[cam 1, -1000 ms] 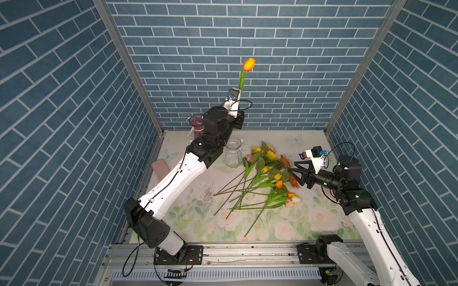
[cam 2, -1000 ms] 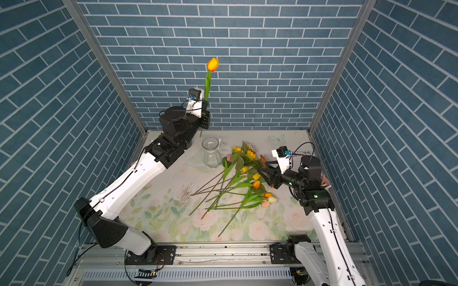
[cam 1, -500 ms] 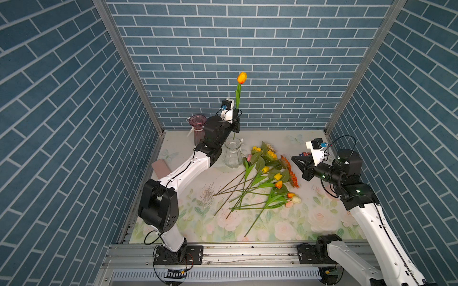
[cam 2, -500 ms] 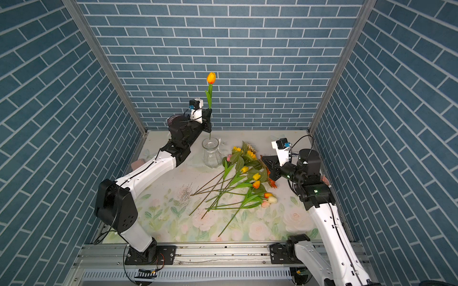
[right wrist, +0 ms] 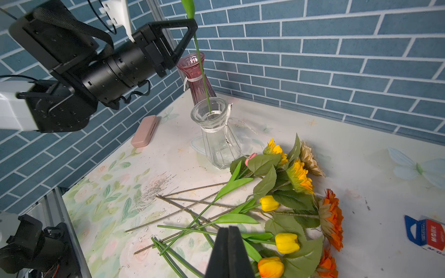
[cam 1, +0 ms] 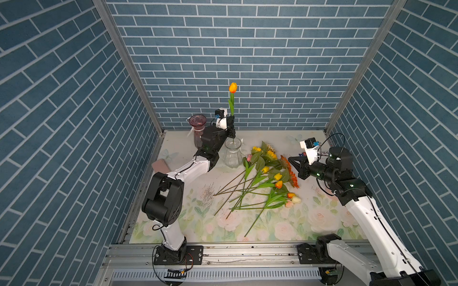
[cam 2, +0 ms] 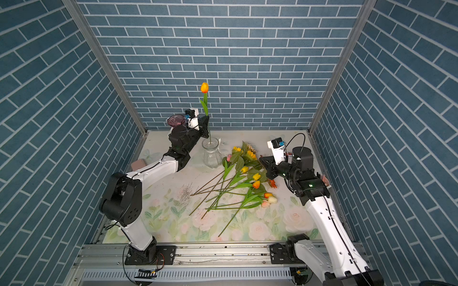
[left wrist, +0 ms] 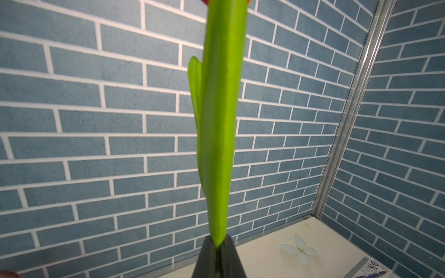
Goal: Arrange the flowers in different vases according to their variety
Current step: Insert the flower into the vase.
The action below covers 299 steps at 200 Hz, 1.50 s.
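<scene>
Flowers: one orange tulip stands upright in the left gripper. The rest lie in a pile on the mat, just below and ahead of the right gripper.
Left fingers: closed narrow on the tulip's stem at the foot of its leaf, with the bud well above them and the stem end below.
Right fingers: pressed together, seemingly on nothing. Their tips overlap the pile in the wrist view, so I cannot be sure.
Clear vase: directly under the left fingers, with the stem end just inside its mouth.
Purple vase: beside the left fingers and beyond the clear one. It is empty as far as its mouth shows.
Done: nothing stands free in a vase yet, and the first tulip is only partway in.
Left to do: lower and release this tulip, then sort every tulip and sunflower in the pile.
Changed in the last second: the left gripper has come down, bringing the stem end from above the vase into its mouth. The right fingers, then spread at the pile's edge, have shut and drawn back.
</scene>
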Each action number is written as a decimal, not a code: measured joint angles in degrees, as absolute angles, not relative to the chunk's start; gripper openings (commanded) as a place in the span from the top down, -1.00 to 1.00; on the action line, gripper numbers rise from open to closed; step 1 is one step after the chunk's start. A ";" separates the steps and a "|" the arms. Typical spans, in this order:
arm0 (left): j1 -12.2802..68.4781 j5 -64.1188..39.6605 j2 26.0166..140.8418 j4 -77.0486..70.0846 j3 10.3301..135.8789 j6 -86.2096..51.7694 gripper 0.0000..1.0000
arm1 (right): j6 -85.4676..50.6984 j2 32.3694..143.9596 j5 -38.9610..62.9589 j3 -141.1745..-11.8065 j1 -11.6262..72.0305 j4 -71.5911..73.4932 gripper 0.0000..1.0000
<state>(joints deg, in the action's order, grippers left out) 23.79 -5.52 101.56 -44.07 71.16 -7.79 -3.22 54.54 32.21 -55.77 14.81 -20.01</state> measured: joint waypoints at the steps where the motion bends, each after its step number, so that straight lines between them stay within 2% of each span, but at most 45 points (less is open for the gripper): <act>1: 23.79 -5.54 101.65 -44.16 71.13 -7.84 1.00 | -3.22 54.54 32.21 -55.77 14.83 -20.05 1.00; 56: 23.75 -5.17 103.53 -42.30 69.71 -9.21 1.00 | -2.55 56.34 32.56 -55.72 15.73 -21.76 1.00; 87: 23.75 -5.17 103.53 -38.00 69.78 -9.76 0.79 | -2.50 57.04 32.56 -55.66 15.75 -22.11 1.00; 129: 23.73 -4.58 103.53 -31.22 69.93 -10.15 0.61 | -2.46 57.01 32.29 -55.64 15.75 -22.41 1.00; 138: 23.70 -4.32 103.48 -30.28 69.80 -10.15 0.47 | -2.20 57.01 32.14 -55.64 15.75 -22.70 1.00; 148: 23.66 -4.16 103.31 -29.85 69.30 -10.37 0.16 | -2.02 57.01 32.08 -55.66 15.75 -23.00 1.00; 156: 23.64 -4.14 102.89 -29.41 68.58 -10.20 0.02 | -1.65 57.01 32.03 -55.64 15.75 -23.38 1.00; 206: 23.59 -3.90 99.13 -25.96 65.17 -10.70 -0.11 | -1.15 56.97 31.59 -55.66 15.75 -25.17 1.00; 241: 24.27 -2.57 91.79 -21.87 62.65 -10.76 -0.23 | -1.15 56.29 31.66 -55.66 15.77 -25.54 1.00; 267: 28.86 0.75 83.07 -16.32 61.12 -9.13 -0.33 | -1.17 55.68 31.94 -55.66 16.10 -26.02 1.00; 299: 41.39 4.73 76.77 -7.73 62.92 -6.81 -0.34 | -1.17 55.64 31.57 -55.66 18.28 -28.75 1.00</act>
<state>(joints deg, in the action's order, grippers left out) 41.39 4.73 76.77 -7.73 62.92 -6.81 -1.17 55.64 31.57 -55.66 18.28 -28.75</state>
